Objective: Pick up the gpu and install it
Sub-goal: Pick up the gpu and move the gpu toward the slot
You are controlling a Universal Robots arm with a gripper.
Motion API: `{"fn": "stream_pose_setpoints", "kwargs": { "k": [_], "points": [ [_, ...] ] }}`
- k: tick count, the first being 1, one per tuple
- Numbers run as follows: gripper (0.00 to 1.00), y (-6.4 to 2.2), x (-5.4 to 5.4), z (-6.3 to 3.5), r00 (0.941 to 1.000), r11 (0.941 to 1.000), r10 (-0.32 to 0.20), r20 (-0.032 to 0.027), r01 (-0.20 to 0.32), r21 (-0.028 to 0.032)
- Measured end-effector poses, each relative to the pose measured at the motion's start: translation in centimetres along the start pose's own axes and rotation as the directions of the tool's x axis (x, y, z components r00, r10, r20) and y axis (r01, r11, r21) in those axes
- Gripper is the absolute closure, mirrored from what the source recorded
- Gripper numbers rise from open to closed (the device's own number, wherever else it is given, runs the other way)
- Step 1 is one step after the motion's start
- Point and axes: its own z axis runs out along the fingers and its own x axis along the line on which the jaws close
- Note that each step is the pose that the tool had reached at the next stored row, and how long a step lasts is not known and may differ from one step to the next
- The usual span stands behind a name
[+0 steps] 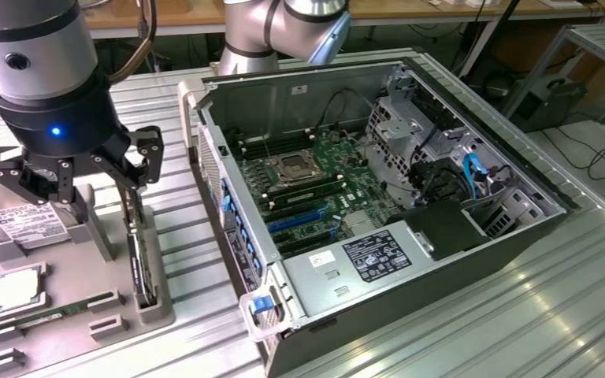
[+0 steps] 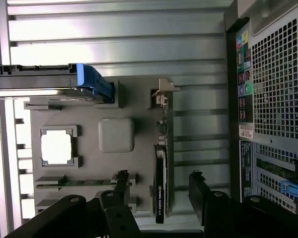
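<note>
Zero steps of the install are finished, by my reading.

- The graphics card [image 2: 160,191] stands on edge in its slot of the grey holder tray [image 1: 76,272], on the exterior view's left. It is not lifted.
- The claw [image 1: 79,179] hangs over the tray with its jaws spread wide and nothing between the pads. In the wrist view the two fingers [image 2: 123,184] sit one to each side of the card, apart from it with no contact visible.
- The computer case [image 1: 408,331] lies open on the exterior view's right, well apart from the card. The blue card slots [image 1: 300,219] on the main board look unoccupied.
- A hard drive [image 1: 24,222] and a memory stick [image 1: 53,315] sit in their own places on the tray.

Left to do, as I judge it: the grip, the lift, the carry across to the case and the seating in a slot. That is the whole job.
</note>
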Motion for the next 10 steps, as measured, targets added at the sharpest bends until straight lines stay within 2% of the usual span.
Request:
{"fn": "stream_pose_setpoints", "kwargs": {
  "k": [5,10],
  "points": [
    [0.40,-0.21,0.0,0.73,1.0000,1.0000,0.000,-0.0025,0.000,0.0003],
    [0.40,-0.38,0.0,1.29,1.0000,1.0000,0.000,-0.0027,0.000,0.0002]
  ]
}}
